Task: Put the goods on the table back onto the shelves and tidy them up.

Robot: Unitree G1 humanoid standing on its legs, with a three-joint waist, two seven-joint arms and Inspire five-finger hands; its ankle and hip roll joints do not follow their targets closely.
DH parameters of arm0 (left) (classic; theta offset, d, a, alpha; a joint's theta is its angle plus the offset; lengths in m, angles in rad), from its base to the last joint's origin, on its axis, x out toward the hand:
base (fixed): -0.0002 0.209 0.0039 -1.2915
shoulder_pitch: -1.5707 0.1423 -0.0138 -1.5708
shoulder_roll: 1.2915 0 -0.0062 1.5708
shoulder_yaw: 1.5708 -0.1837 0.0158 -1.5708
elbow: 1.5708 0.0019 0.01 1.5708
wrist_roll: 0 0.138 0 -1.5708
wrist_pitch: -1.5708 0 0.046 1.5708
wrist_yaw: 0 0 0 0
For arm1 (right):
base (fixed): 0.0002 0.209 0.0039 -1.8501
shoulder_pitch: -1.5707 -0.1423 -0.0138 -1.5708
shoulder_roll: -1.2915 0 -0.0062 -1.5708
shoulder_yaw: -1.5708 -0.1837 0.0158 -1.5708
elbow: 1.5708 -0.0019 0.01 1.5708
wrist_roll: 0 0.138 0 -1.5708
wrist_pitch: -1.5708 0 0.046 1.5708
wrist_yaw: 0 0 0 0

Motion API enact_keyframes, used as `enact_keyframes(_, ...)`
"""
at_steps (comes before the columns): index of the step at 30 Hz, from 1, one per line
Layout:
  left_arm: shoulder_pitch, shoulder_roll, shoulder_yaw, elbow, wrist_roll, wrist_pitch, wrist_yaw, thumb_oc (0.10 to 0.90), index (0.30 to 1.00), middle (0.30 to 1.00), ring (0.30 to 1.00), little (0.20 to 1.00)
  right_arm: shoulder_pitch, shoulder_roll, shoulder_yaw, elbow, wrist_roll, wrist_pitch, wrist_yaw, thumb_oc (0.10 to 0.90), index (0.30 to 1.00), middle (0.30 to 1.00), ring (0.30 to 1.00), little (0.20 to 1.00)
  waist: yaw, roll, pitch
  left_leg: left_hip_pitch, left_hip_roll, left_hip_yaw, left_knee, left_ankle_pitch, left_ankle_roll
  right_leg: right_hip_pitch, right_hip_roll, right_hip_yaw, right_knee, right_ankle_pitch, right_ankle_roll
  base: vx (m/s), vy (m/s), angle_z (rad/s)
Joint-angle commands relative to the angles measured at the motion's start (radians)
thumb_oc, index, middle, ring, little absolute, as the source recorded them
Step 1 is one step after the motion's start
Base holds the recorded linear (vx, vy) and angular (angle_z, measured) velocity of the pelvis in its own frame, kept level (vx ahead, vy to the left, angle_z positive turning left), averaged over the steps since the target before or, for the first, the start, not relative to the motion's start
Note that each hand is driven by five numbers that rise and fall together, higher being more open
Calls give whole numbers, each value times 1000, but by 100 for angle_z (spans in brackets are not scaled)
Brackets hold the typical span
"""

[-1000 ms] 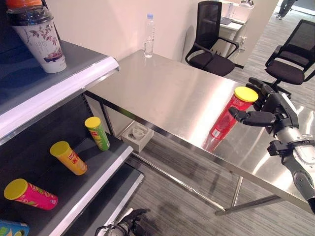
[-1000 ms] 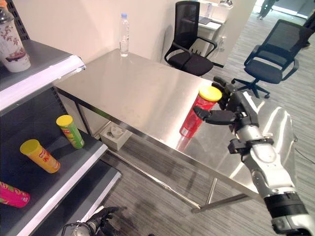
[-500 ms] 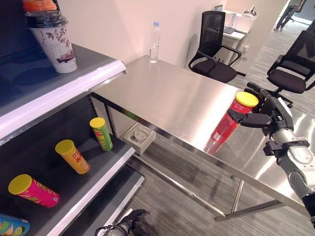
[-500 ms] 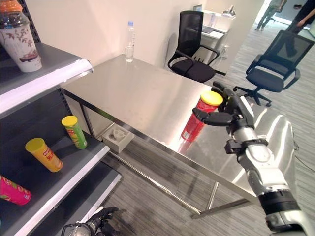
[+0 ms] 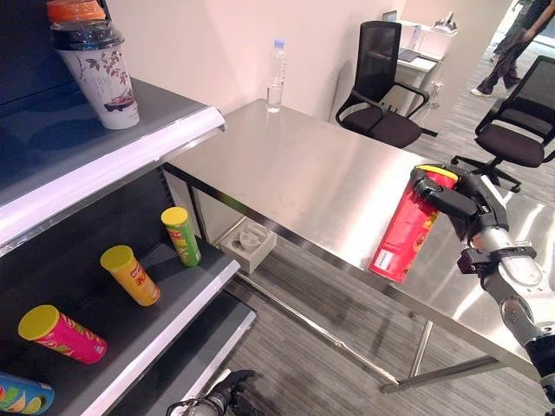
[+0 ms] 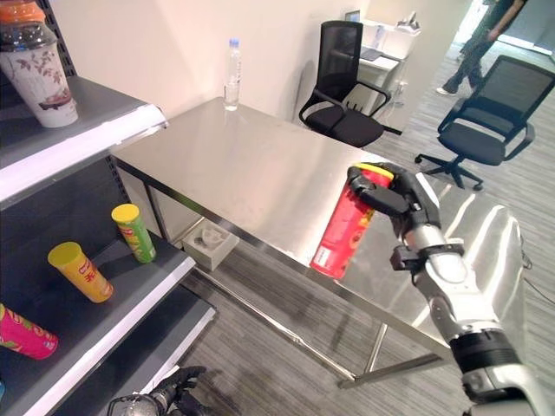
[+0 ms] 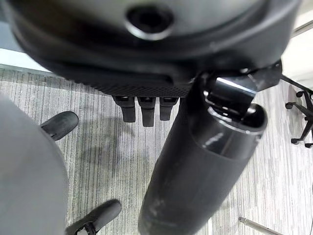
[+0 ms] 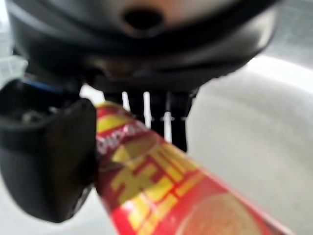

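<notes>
Shelf (image 5: 186, 299): four tubes stand upright here; a careless placement may knock them.
Left hand (image 7: 142, 110): hangs over floor, fingers relaxed, empty.
Red tube (image 5: 406, 230): tilted, lifted over table (image 5: 295, 173) edge; may slip.
Right hand (image 5: 460, 198): clamped near the tube's lid.

Bright, even indoor light fills the room, and the steel table (image 5: 303, 173) throws back soft glare, strongest as white patches at its right end. The lower shelf (image 5: 130, 303) sits in dimmer shade under the upper one. In the right wrist view the can (image 8: 161, 186) and right hand (image 8: 49, 147) are blurred, out of focus.
</notes>
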Motion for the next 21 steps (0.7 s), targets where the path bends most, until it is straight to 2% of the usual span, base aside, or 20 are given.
enact_keyframes(1, 2, -39, -111, 104, 26, -15, -11, 800, 900, 900, 900, 900, -187, -53, -103, 12, 22, -103, -43, 400, 300, 300, 300, 300, 93, 38, -32, 87, 103, -6, 8, -14, -117, -50, 40, 35, 122, -109, 12, 0, 0, 0)
enact_keyframes(10, -3, -35, -97, 106, 37, -16, -1, 800, 900, 900, 900, 900, -141, -56, -170, -39, -9, -124, -70, 400, 300, 300, 300, 300, 88, 38, -33, 88, 104, 1, 8, -19, -114, -52, 40, 44, 121, -107, 14, 0, 0, 0)
enact_keyframes(13, -3, -34, -86, 105, 47, -18, 3, 800, 900, 900, 900, 900, -110, -77, -220, -84, -63, -140, -94, 400, 300, 300, 300, 300, 82, 41, -34, 88, 103, 4, 8, -21, -114, -51, 40, 45, 118, -106, 15, 0, 0, 0)
enact_keyframes(17, -12, -33, -54, 101, 82, -24, 17, 800, 900, 900, 900, 900, -22, -98, -356, -221, -341, -169, -200, 400, 300, 300, 300, 300, 69, 50, -33, 90, 105, 4, 8, -16, -114, -54, 43, 51, 120, -110, 16, 0, 0, 0)
enact_keyframes(18, -12, -32, -57, 101, 83, -24, 17, 800, 900, 900, 900, 900, -13, -94, -363, -229, -347, -165, -204, 400, 300, 300, 300, 300, 72, 49, -33, 90, 106, 4, 8, -16, -114, -54, 43, 51, 120, -110, 16, 0, 0, 0)
enact_keyframes(21, -16, -27, -44, 93, 119, -28, 31, 800, 900, 900, 900, 900, 32, -86, -438, -332, -569, -165, -287, 400, 300, 300, 300, 300, 69, 55, -32, 90, 108, 3, 8, -11, -113, -55, 46, 56, 120, -113, 14, -8, -31, -3)
